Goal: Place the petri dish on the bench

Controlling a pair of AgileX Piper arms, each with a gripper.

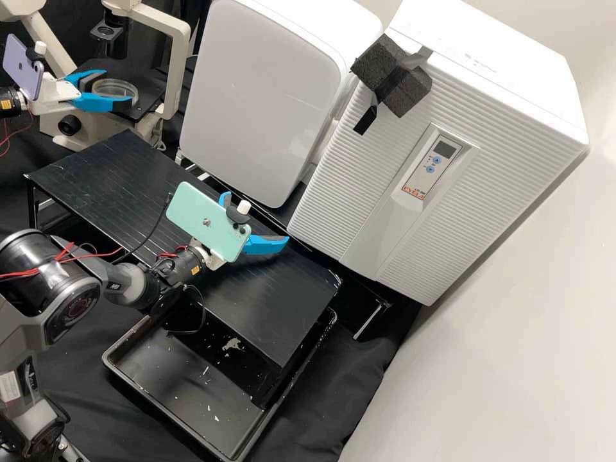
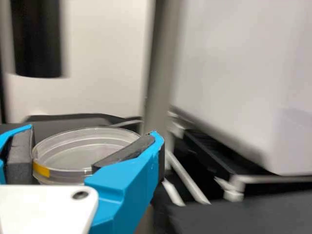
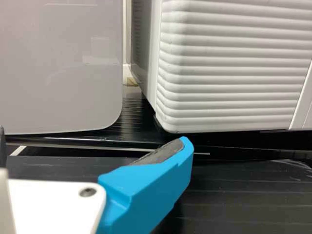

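At the upper left of the high view, my left gripper (image 1: pixel 117 88) is shut on the clear petri dish (image 1: pixel 114 95), which overlaps the dark microscope stage there. The left wrist view has the dish (image 2: pixel 78 157) roughly level between the grey pads of my left gripper (image 2: pixel 93 131), with a yellow mark on its rim. My right gripper (image 1: pixel 256 218) is over the black bench (image 1: pixel 106 167), open and with nothing between its fingers. The right wrist view shows my right gripper (image 3: pixel 95 135) with its fingers wide apart.
A beige microscope (image 1: pixel 178 61) stands behind the bench's left end. Two white appliances, one smooth (image 1: pixel 263 90) and one ribbed (image 1: pixel 359 167), line the far side. A black tray (image 1: pixel 192 417) lies below the bench's near end.
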